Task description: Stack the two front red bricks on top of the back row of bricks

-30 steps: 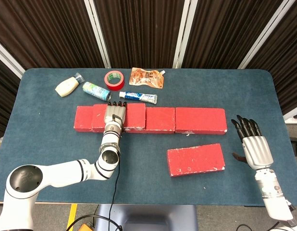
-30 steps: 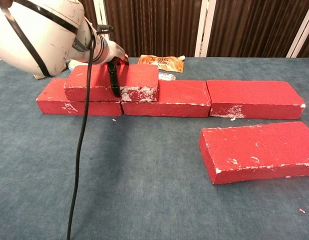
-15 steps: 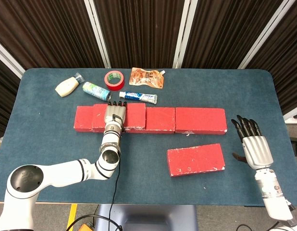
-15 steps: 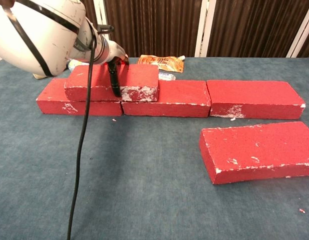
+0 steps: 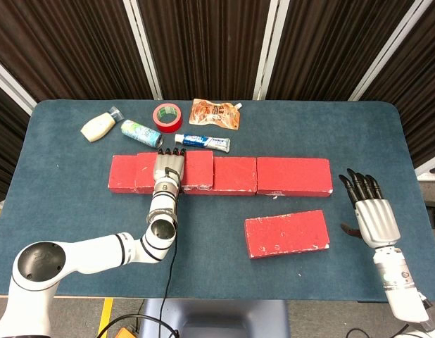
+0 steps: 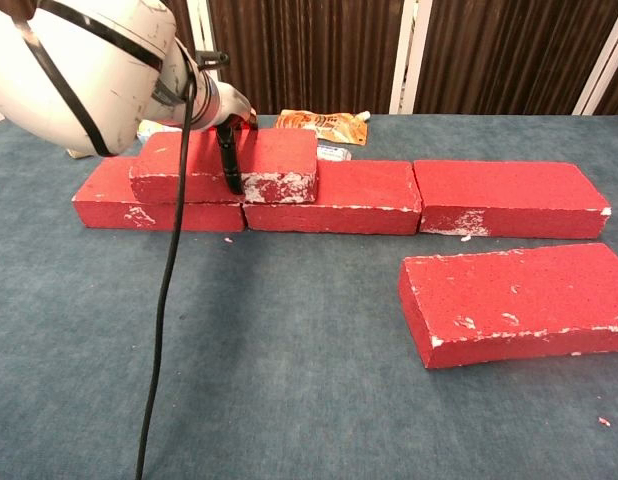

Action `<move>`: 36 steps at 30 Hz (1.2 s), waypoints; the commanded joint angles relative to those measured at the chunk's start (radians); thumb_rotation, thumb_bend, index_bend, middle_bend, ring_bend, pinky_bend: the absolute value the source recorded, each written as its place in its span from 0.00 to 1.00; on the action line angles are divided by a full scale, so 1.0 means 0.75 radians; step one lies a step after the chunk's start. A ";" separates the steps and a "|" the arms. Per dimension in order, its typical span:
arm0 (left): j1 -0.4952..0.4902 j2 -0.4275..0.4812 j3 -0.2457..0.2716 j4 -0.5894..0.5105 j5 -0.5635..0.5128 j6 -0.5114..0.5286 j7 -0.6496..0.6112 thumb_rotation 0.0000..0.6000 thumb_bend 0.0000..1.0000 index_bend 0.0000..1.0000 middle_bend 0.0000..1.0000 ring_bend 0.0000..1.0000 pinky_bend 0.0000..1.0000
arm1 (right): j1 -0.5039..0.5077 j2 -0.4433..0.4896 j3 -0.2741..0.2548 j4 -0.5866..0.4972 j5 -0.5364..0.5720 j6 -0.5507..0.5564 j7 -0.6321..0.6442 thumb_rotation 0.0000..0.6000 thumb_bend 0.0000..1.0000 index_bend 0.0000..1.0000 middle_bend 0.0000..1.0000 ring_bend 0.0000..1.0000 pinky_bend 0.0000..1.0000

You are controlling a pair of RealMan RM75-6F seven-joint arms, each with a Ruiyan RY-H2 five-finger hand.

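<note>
Nothing much has shifted since half a second ago: my left hand sits where it was, laid over the stacked red brick, a dark finger hooked down its front face in the chest view, fingers draped over its back edge from the head camera, so I read it as holding that brick. That brick rests on the left part of the back row, toward the tabletop's left side, straddling a joint. My right hand is unchanged too, flat near the right edge of the tabletop, fingers stretched apart, nothing in it. Counting now: five red bricks in all, three in the back row, one stacked on top, and one front red brick lying alone, well apart from the row, closer to the front edge and right of centre. Along the back edge I count one white bottle, one small green-labelled tube, one red tape roll, one orange pouch, one toothpaste tube.
</note>
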 commanded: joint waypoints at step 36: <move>-0.003 -0.030 -0.021 0.041 -0.008 -0.010 0.020 1.00 0.21 0.00 0.00 0.00 0.03 | 0.003 -0.004 0.001 0.006 0.008 -0.005 0.000 1.00 0.00 0.00 0.04 0.01 0.00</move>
